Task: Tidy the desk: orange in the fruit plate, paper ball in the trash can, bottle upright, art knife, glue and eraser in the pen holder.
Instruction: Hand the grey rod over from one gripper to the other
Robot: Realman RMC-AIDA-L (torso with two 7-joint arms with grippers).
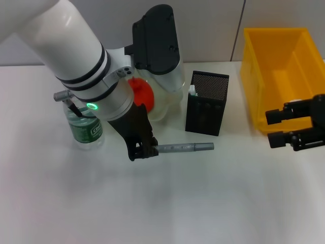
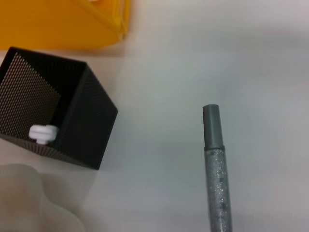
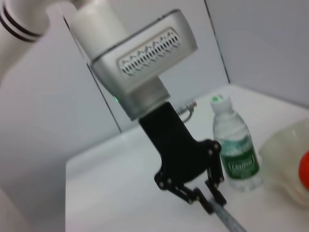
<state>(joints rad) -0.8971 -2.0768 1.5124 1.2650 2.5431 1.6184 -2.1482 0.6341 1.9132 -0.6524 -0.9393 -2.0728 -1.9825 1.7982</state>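
The left gripper clamps the grey art knife just before the pen holder.

In the head view the left arm covers most of the orange and the fruit plate, and hides the upper part of the bottle. The trash can runs off the right edge, so its far side is cut off, and the right gripper stands before its lower wall. In the left wrist view the grey art knife runs off the lower edge, and the white item inside the pen holder is too small to identify.

Lab-like white table, grey partitions
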